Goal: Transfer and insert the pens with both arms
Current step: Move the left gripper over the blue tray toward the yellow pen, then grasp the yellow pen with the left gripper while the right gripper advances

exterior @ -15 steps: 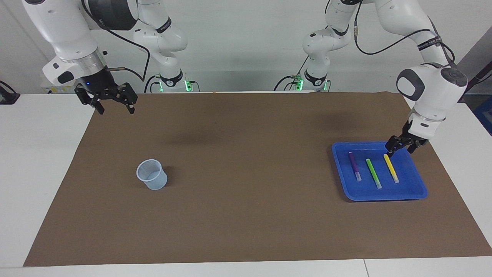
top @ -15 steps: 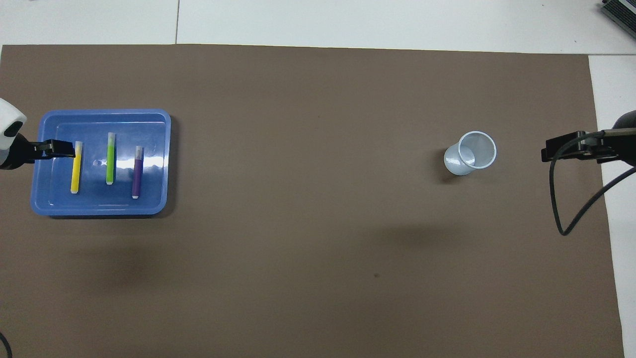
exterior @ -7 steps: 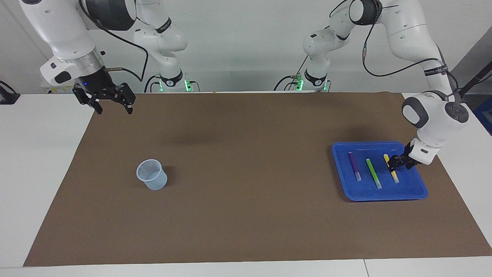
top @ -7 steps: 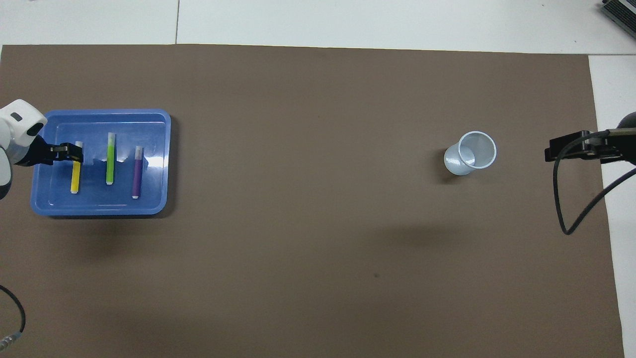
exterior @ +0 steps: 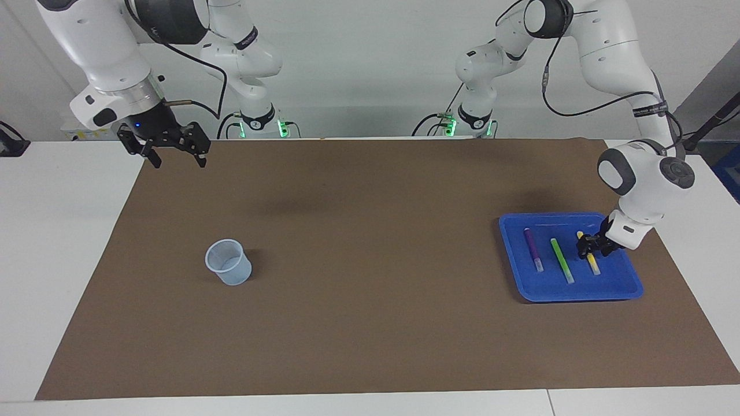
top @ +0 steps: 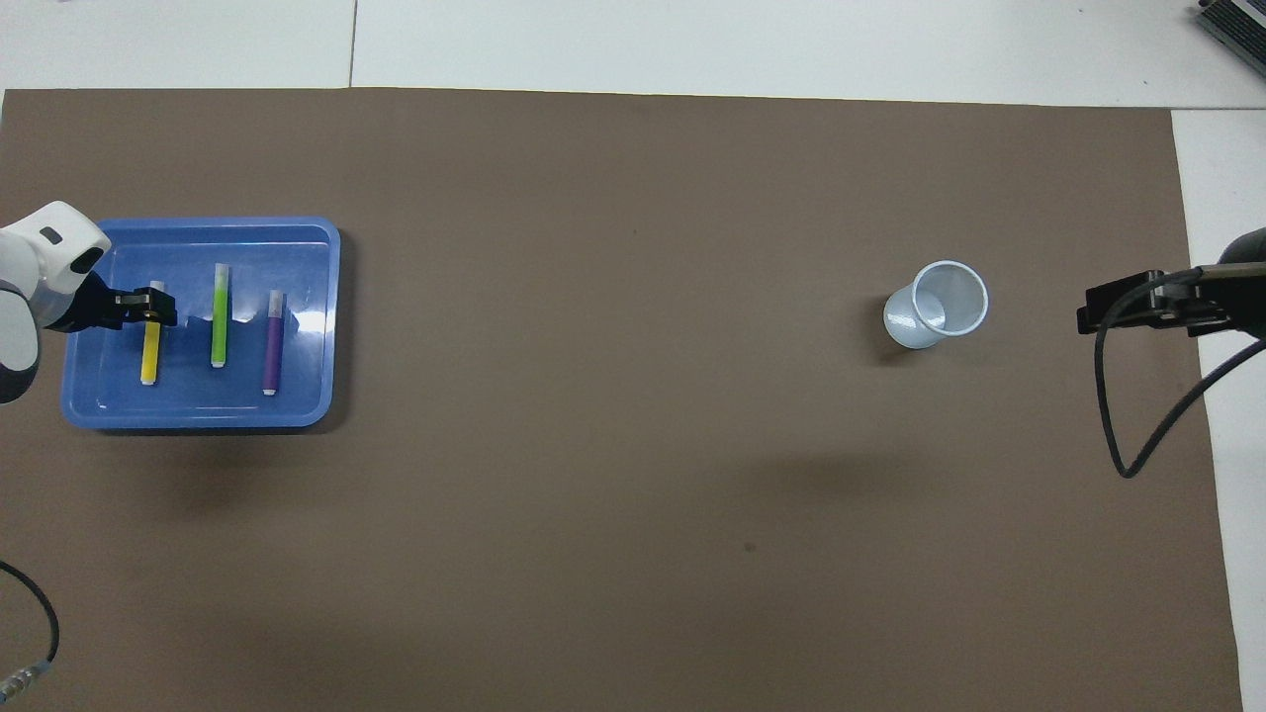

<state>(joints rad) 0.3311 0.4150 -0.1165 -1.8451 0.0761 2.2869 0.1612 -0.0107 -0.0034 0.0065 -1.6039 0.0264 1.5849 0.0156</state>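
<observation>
Since a second ago the left gripper [exterior: 591, 247] has dropped from the tray's edge down onto the yellow pen [exterior: 588, 254], its jaws narrowing around the pen near its white cap; whether they grip it yet I cannot tell. The white tabletop [exterior: 58, 231] carries a brown mat [exterior: 370, 323] against a pale wall. The blue tray [exterior: 613, 286] sits toward the left arm's end, holding the yellow, green pen [exterior: 561, 260] and purple pen [exterior: 533, 249] side by side. The clear cup [exterior: 228, 262] stands toward the right arm's end. The right gripper [exterior: 173, 153] waits over the mat's corner, jaws spread. No writing is legible.
</observation>
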